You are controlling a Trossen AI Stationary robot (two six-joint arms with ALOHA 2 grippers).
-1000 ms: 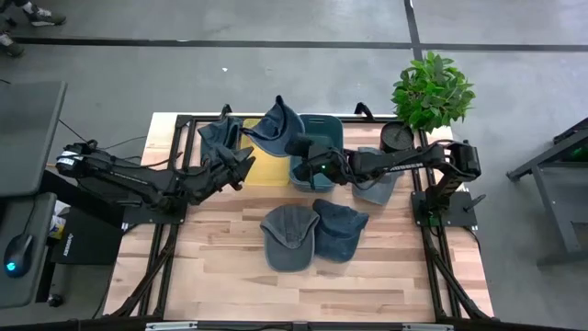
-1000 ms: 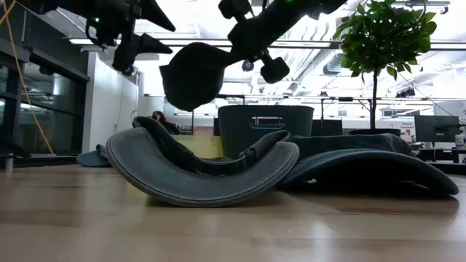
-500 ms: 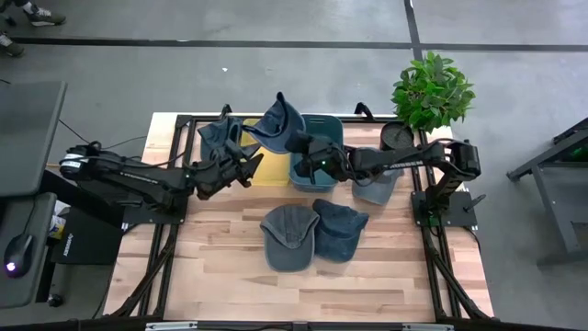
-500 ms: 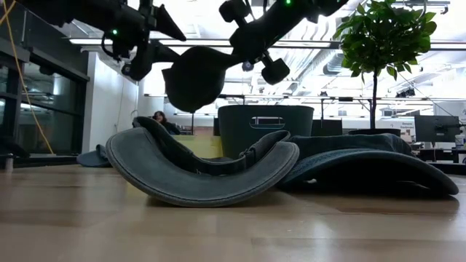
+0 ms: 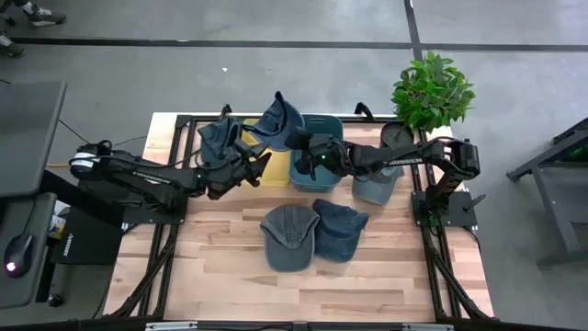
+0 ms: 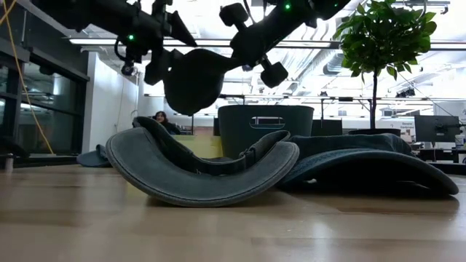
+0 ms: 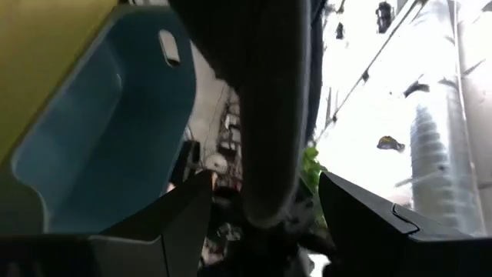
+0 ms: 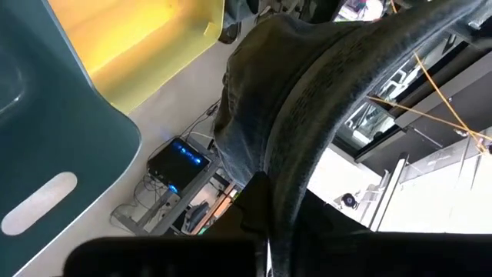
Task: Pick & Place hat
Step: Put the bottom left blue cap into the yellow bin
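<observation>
Reaching in from the left edge of the table, the left arm ends in the left gripper point(image 5: 250, 166), raised over the yellow bin point(image 5: 261, 164) at the far side. Its fingers point(image 7: 165, 219) stand apart, with the hat's brim between them but not pinched, as the left wrist view shows.

Left of the yellow bin, a dark cap point(image 5: 219, 140) lies heaped at the far left corner; whether it sits in a container cannot be told. The yellow bin's visible floor is bare. Just right of it stands the teal bin point(image 5: 322, 124), its inside largely hidden by the right arm.

The hat point(image 5: 277, 119), a dark denim cap, hangs in the air above the seam between the two bins. The right gripper point(image 5: 300, 144) is clenched on its brim, reaching across from the right.

Farther right, another cap point(image 5: 375, 187) lies under the right arm, beside a potted plant point(image 5: 432, 88). Two more caps point(image 5: 288, 235) point(image 5: 340, 229) lie side by side on the table point(image 5: 230, 267), near centre.

Change since a second ago: the left gripper has moved right, from beside the heaped cap to the hat's brim; the right gripper has stayed essentially still. The hat is held at much the same height.
</observation>
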